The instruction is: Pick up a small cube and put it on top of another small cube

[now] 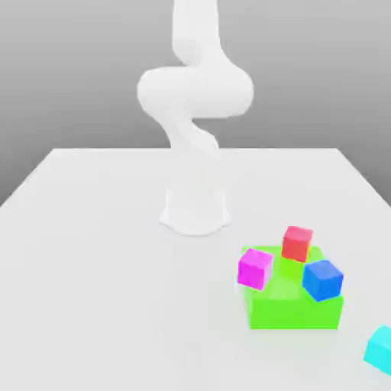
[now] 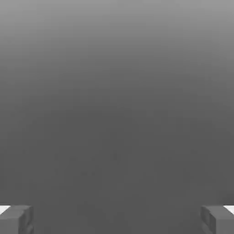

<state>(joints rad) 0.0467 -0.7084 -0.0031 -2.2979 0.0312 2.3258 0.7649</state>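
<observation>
On the pale grey table (image 1: 92, 252), toward the exterior view's right, a large bright green block (image 1: 294, 305) carries three small cubes: a magenta cube (image 1: 254, 269) at its near-left corner, a red cube (image 1: 296, 243) at the back, and a darker blue cube (image 1: 322, 279) on its right side. The small plain cyan cube (image 1: 379, 348) that the task concerns sits by itself on the table, apart from the green block and nearer the camera, close to the exterior view's right edge and partly cut by it.

The white robot arm (image 1: 195, 92) stands upright over its round base (image 1: 195, 211) in the middle of the table, well apart from all the cubes. I judge that the task has barely begun: nothing is lifted, and the reach toward the cyan cube is not yet made.

The next move calls for carrying the hand out over the cyan cube, lining the fingers up with two of its opposite faces, and lowering around it before closing. After that the cube must go on top of one of the other small cubes, which leaves little room for a sideways miss.

In the hand view the gripper (image 2: 117, 219) has its two grey fingertips (image 2: 16, 219) at opposite sides with a wide gap between them. The jaws stand fully apart, holding nothing and touching nothing.
</observation>
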